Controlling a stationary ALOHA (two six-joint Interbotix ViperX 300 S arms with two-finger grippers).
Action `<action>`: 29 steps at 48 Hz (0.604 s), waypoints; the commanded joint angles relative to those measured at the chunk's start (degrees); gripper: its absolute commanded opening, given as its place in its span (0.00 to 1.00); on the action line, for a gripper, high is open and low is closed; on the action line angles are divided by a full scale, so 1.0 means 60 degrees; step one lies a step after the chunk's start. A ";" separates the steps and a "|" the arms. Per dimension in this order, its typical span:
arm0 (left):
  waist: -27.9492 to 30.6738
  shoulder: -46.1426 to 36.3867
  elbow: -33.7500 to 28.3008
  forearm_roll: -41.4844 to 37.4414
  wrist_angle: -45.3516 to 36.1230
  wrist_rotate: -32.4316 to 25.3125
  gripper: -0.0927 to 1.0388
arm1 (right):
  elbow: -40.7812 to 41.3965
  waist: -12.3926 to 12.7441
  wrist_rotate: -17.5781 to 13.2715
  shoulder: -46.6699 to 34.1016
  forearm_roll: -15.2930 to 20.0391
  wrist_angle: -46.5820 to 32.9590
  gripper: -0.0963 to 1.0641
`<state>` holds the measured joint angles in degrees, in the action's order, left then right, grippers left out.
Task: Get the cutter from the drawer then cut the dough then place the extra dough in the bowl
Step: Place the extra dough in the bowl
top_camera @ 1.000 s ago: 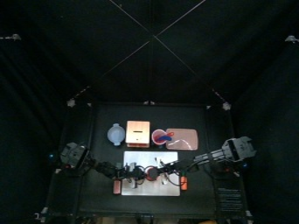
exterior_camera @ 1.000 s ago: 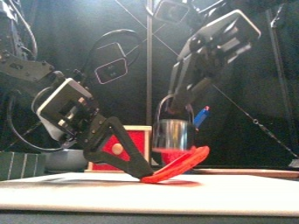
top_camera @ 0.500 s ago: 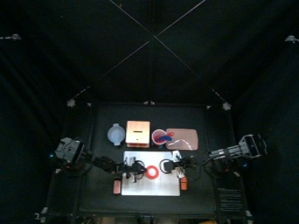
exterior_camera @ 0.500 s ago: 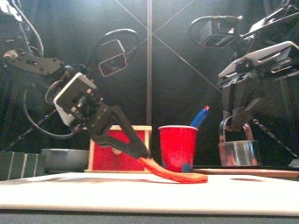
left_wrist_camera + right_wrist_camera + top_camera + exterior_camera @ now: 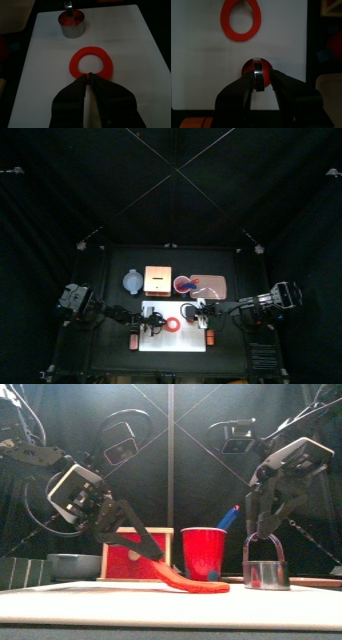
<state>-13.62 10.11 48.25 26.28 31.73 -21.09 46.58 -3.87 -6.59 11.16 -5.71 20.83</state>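
Note:
A red dough ring (image 5: 91, 62) lies on the white cutting board (image 5: 133, 50). My left gripper (image 5: 89, 76) is shut on its near rim and holds that side tilted up off the board (image 5: 158, 566). The round metal cutter (image 5: 267, 574) stands on the board to the right of the ring, and a red disc of dough (image 5: 256, 69) fills it. Its wire handle rises between the jaws of my right gripper (image 5: 259, 75), which stand apart on either side of the wire. From above, the ring (image 5: 167, 324) sits between the two grippers.
Behind the board stand the blue-grey bowl (image 5: 131, 281), the wooden box with its red drawer front (image 5: 134, 554), and the pink tray (image 5: 214, 280) with the red cup (image 5: 205, 552) holding toy knives. The board's front half (image 5: 174, 340) is bare.
The right gripper carried the cutter from over the ring to the right, set it down on the board and spread its jaws. The left gripper kept its hold on the ring's edge.

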 commanded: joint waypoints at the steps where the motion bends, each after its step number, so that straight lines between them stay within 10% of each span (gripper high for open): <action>1: 0.0029 -0.0308 -0.0103 -0.0264 -0.0073 0.0000 0.60 | -0.0293 0.0029 0.0000 0.0161 0.0073 -0.0029 0.73; 29: 0.1230 0.0952 -0.1641 -0.0571 -0.2241 -0.0439 0.76 | -0.0703 -0.0132 0.0000 -0.0220 0.0205 -0.0015 0.73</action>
<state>-6.86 16.26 39.81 23.03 19.07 -23.64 43.59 -4.57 -6.68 9.14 -4.75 21.01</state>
